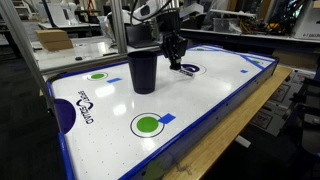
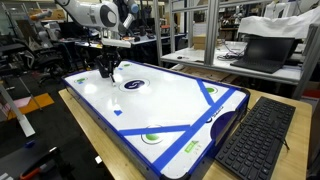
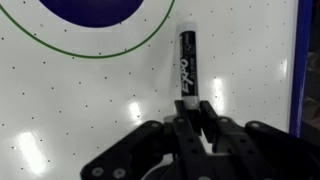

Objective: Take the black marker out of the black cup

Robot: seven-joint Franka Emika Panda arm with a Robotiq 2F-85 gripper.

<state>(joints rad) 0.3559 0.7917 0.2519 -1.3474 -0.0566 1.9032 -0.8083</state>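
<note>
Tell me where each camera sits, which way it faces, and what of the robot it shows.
An exterior view: beside a long edge of the table, looking diagonally across at the black cup; the gripper and lower arm show.
An exterior view: near the keyboard, looking along the table toward the arm and gripper.
Wrist view: on the wrist, looking down at the marker and table; only the gripper shows.
Shared: both exterior views show table and gripper.

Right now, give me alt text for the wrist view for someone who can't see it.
A black marker with white lettering points up the frame over a white dotted table, its near end between the fingers of the gripper at the bottom; they clamp it. A green arc and dark blue disc curve across the top left.
</note>
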